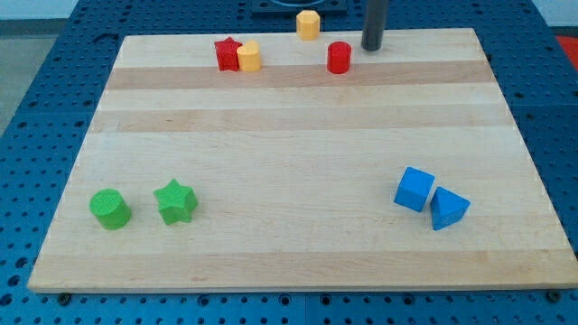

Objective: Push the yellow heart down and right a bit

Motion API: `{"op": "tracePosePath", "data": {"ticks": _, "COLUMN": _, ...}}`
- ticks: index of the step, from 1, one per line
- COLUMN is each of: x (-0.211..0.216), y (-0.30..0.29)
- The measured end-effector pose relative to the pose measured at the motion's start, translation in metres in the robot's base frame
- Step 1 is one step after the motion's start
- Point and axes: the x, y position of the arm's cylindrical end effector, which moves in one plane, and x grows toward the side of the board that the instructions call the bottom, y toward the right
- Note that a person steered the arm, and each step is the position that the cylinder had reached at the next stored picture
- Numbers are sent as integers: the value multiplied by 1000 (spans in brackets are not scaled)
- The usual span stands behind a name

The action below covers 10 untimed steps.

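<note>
A yellow block [249,56], which looks like the heart, sits near the view's top, touching the right side of a red star [228,53]. A second yellow block [308,24], with flat sides, stands at the board's top edge. My tip [372,49] rests on the board near the top edge. It is just right of and slightly above a red cylinder [339,57], apart from it. It is well to the right of the yellow heart and to the lower right of the second yellow block.
A green cylinder [110,208] and a green star [175,201] sit at the lower left. A blue cube [414,189] and a blue triangular block [449,208] touch each other at the lower right. The wooden board [289,135] lies on a blue perforated table.
</note>
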Motion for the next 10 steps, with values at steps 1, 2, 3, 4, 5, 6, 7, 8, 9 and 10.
{"op": "tracePosePath", "data": {"ticks": 1, "x": 2, "y": 0}}
{"op": "tracePosePath", "data": {"ticks": 2, "x": 2, "y": -2}}
{"op": "tracePosePath", "data": {"ticks": 3, "x": 2, "y": -2}}
{"op": "tracePosePath", "data": {"ticks": 4, "x": -36, "y": 9}}
{"op": "tracePosePath", "data": {"ticks": 5, "x": -37, "y": 4}}
{"op": "tracePosePath", "data": {"ticks": 6, "x": -35, "y": -16}}
{"op": "tracePosePath", "data": {"ticks": 7, "x": -35, "y": -48}}
{"op": "tracePosePath", "data": {"ticks": 8, "x": -18, "y": -52}}
{"op": "tracePosePath", "data": {"ticks": 9, "x": 11, "y": -84}}
{"op": "tracePosePath", "data": {"ticks": 10, "x": 6, "y": -149}}
